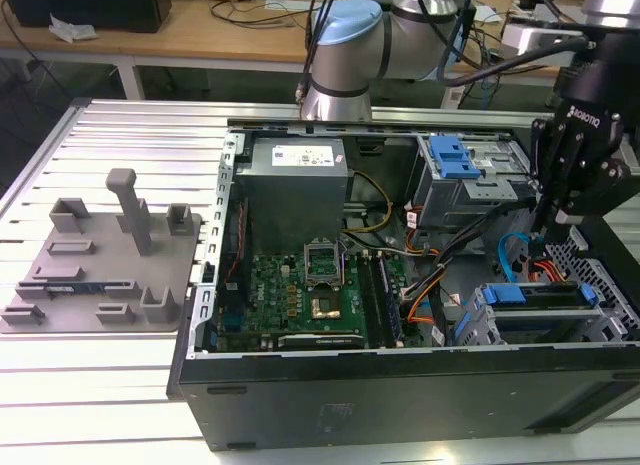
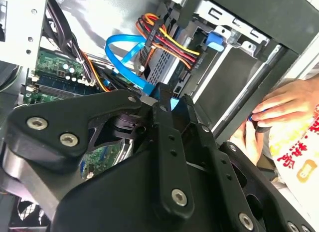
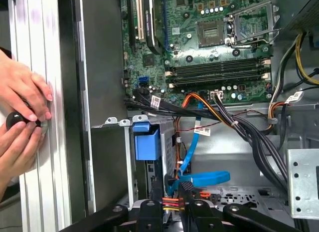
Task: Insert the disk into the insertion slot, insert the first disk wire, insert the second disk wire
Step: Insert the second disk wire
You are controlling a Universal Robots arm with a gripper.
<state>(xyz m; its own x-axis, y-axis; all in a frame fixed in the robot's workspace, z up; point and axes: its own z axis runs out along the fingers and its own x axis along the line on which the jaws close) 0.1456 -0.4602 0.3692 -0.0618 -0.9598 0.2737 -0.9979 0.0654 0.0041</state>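
Note:
The disk point(image 1: 540, 297), in its blue carrier point(image 3: 147, 142), lies inside the insertion slot point(image 1: 605, 285), a grey perforated bay at the case's corner on the exterior view's right. The first disk wire point(image 2: 124, 52) is a flat blue cable that loops up from the motherboard side point(image 3: 202, 178). My gripper point(image 2: 167, 100) hangs just behind the disk's end point(image 1: 560, 225) and is shut on the wire's plug end point(image 3: 172, 192). A red, yellow and black bundle point(image 2: 167, 38), seemingly the second disk wire, ends in a dark plug at the disk's rear.
A person's hands point(image 3: 20, 117) rest on the table rail beside the case point(image 2: 281, 110). Inside the case are the motherboard point(image 1: 310, 285), the grey power supply point(image 1: 295, 180) and a taller cage with a blue latch point(image 1: 455, 160). A grey fixture plate point(image 1: 100, 260) lies on the exterior view's left.

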